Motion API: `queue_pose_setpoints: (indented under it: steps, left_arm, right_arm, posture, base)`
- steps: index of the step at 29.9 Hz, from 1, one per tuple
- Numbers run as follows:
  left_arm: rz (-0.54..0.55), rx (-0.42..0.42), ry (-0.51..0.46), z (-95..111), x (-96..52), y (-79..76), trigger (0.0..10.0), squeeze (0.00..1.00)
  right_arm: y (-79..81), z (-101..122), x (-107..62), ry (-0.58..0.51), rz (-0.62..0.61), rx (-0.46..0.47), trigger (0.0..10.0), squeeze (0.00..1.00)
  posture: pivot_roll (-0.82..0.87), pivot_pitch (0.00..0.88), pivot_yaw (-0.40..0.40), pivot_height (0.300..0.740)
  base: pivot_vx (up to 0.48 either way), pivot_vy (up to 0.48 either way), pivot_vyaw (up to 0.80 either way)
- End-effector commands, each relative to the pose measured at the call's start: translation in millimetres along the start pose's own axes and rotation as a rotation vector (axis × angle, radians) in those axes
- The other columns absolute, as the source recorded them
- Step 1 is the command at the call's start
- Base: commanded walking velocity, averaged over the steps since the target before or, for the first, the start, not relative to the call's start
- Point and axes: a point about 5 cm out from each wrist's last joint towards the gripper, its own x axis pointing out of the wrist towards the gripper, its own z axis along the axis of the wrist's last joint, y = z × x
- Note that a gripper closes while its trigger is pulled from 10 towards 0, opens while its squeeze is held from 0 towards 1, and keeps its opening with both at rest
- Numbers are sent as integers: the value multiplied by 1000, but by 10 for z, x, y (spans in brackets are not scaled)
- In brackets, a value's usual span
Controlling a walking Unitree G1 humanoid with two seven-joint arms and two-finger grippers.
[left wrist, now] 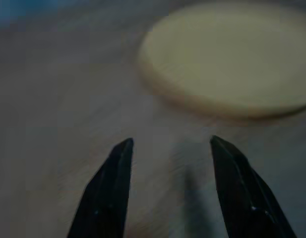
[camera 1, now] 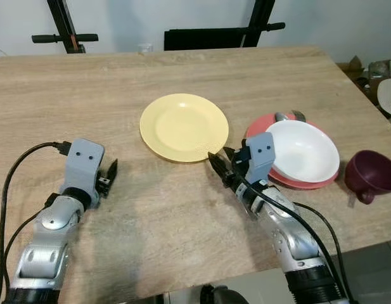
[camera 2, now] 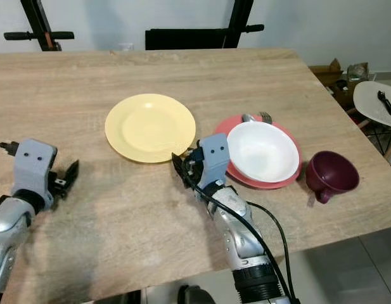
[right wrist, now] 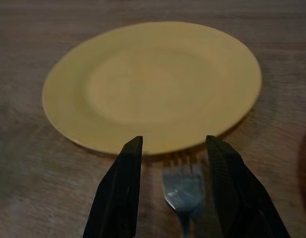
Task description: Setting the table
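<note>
A yellow plate (camera 1: 184, 126) lies in the middle of the wooden table (camera 1: 151, 215). My right gripper (camera 1: 222, 158) sits low at the plate's near right rim, open. In the right wrist view a silver fork (right wrist: 184, 191) lies on the wood between the two spread fingers (right wrist: 125, 188), tines toward the plate (right wrist: 153, 84); neither finger touches it. My left gripper (camera 1: 111, 170) moves open over bare table to the left of the plate, nothing between its fingers (left wrist: 110, 193). To the right stands a white bowl (camera 1: 304, 151) on a red plate (camera 1: 258, 126).
A dark maroon cup (camera 1: 372, 174) stands near the table's right edge. Metal cutlery (camera 1: 289, 116) pokes out behind the bowl. A black chair back (camera 1: 208, 38) is at the far side; a white seat (camera 2: 376, 101) stands off to the right.
</note>
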Motion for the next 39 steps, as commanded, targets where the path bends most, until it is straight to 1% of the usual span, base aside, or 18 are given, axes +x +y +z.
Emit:
queue_pose_setpoints:
  steps: [1,2,3,5,7,10,12,15,18,19,21,26,28,30,31,34,37,39]
  left_arm:
    - [-175,-15,-45,175,-52,-99,10000,1000]
    - [-207,-17,-46,205,-63,-108,10000,1000]
    - [-269,2,-52,268,-83,-117,10000,0]
    - [-407,8,-38,374,-120,-140,10000,0]
    - [-533,43,-7,405,-155,-161,10000,0]
    - [-627,68,65,335,-194,-159,10000,0]
    - [-713,150,160,214,-216,-174,10000,0]
    - [-713,180,174,191,-175,-193,10000,0]
    - [-724,175,162,210,-157,-223,10000,0]
    - [-723,159,143,252,-128,-248,10000,0]
    - [-721,152,126,285,-105,-266,10000,0]
    - [-720,153,127,275,-101,-262,10000,0]
    - [-724,155,131,262,-106,-263,10000,0]
    - [-723,153,130,252,-106,-265,10000,0]
    - [-723,153,130,252,-106,-265,10000,0]
    - [-722,147,130,223,-105,-283,10000,0]
    - [-695,122,123,204,-74,-290,10000,0]
    - [-684,115,125,181,-63,-297,10000,0]
  right_arm:
    - [-30,-34,-50,10,-15,-27,10000,0]
    - [-33,-32,-54,10,-15,-32,10000,0]
    - [-38,-31,-58,10,-16,-31,10000,0]
    - [-49,-42,-61,16,-18,-31,10000,0]
    - [-56,-60,-54,22,-19,-38,10000,0]
    - [-41,-89,-36,39,-10,-46,10000,0]
    - [9,-162,-7,74,14,-54,10000,0]
    - [41,-204,8,92,29,-59,10000,0]
    - [80,-237,14,111,62,-70,10000,0]
    - [104,-288,12,141,86,-101,10000,0]
    - [90,-363,-5,185,88,-125,10000,0]
    - [56,-393,-30,197,89,-141,10000,0]
    - [53,-368,-47,190,108,-170,10000,0]
    - [32,-368,-64,193,108,-240,10000,0]
    - [32,-368,-64,193,108,-240,10000,0]
    - [7,-376,-116,201,140,-337,10000,0]
    - [-44,-256,-149,130,141,-432,10000,0]
    - [-83,-111,-167,44,111,-430,10000,0]
  posture:
    - [-44,117,9,740]
    - [-44,117,9,740]
    - [-37,124,10,740]
    - [-37,125,13,740]
    - [-34,126,12,740]
    - [-34,129,17,740]
    - [-33,129,23,740]
    - [-33,129,23,740]
    - [-31,130,23,740]
    - [-31,130,22,740]
    - [-30,128,21,740]
    - [-31,124,23,740]
    - [-31,123,22,740]
    - [-33,122,22,740]
    - [-33,122,22,740]
    - [-37,118,21,740]
    - [-42,116,20,740]
    - [-48,118,19,740]
  base:
    - [0,0,0]
    - [0,0,0]
    - [0,0,0]
    - [0,0,0]
    - [0,0,0]
    - [0,0,0]
    - [0,0,0]
    - [0,0,0]
    - [0,0,0]
    - [0,0,0]
    - [0,0,0]
    - [0,0,0]
    - [0,0,0]
    - [0,0,0]
    - [0,0,0]
    - [0,0,0]
    - [0,0,0]
    - [0,0,0]
